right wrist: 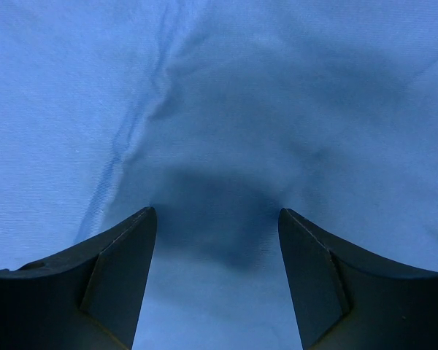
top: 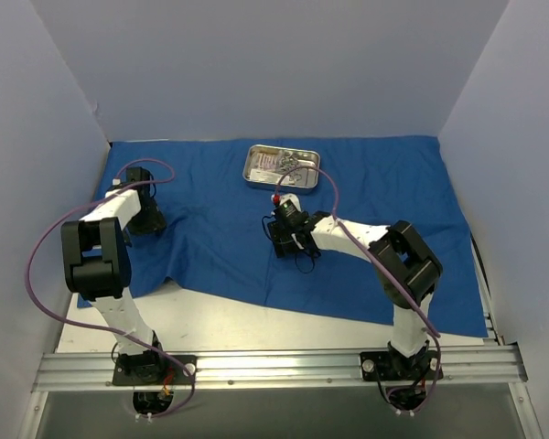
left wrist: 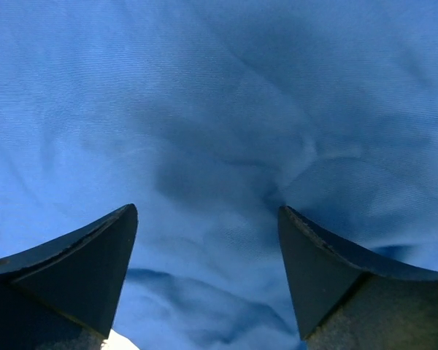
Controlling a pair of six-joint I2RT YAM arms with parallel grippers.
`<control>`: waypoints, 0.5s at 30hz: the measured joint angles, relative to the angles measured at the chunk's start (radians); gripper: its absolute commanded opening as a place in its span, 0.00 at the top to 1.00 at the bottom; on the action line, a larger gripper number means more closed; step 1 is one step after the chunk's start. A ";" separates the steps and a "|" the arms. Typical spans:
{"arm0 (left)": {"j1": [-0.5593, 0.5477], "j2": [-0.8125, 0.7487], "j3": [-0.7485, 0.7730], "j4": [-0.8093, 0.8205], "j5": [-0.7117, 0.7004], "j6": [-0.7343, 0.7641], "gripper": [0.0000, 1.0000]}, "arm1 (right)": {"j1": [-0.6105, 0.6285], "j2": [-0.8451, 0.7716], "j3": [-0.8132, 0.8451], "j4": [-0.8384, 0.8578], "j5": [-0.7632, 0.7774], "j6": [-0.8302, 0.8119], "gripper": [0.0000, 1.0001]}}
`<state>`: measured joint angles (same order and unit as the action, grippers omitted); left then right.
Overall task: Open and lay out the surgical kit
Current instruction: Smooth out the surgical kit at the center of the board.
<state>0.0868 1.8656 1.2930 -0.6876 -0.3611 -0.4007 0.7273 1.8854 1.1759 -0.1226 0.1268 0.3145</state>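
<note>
The royal-blue cloth wrap (top: 375,219) lies spread across the table. A small steel tray (top: 282,167) with several steel instruments in it sits on the cloth at the back centre. My left gripper (top: 149,219) is open, pointing down close over the wrinkled cloth (left wrist: 204,131) near its left edge. My right gripper (top: 286,240) is open, just above the cloth (right wrist: 226,109) in front of the tray. Neither holds anything. The clear packets are not visible.
The bare white table top (top: 247,325) shows in front of the cloth's near edge. Grey walls enclose the back (top: 274,64) and both sides. An aluminium rail (top: 274,366) carries the arm bases at the near edge.
</note>
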 measured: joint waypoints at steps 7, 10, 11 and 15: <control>0.008 0.071 0.047 -0.056 -0.031 -0.020 0.17 | 0.027 -0.045 -0.096 0.082 0.022 -0.003 0.37; 0.011 0.082 0.063 -0.097 -0.054 -0.050 0.17 | 0.054 -0.079 -0.138 0.079 0.022 0.003 0.37; 0.014 0.082 0.063 -0.108 -0.060 -0.060 0.17 | 0.064 -0.092 -0.154 0.078 0.016 0.007 0.37; 0.034 0.070 0.043 -0.151 -0.095 -0.089 0.17 | 0.091 -0.143 -0.209 0.050 -0.024 0.030 0.37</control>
<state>0.1211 1.9354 1.3365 -0.8387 -0.4557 -0.4896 0.8185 1.7428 0.9672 -0.0731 0.1024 0.3443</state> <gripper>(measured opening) 0.829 0.630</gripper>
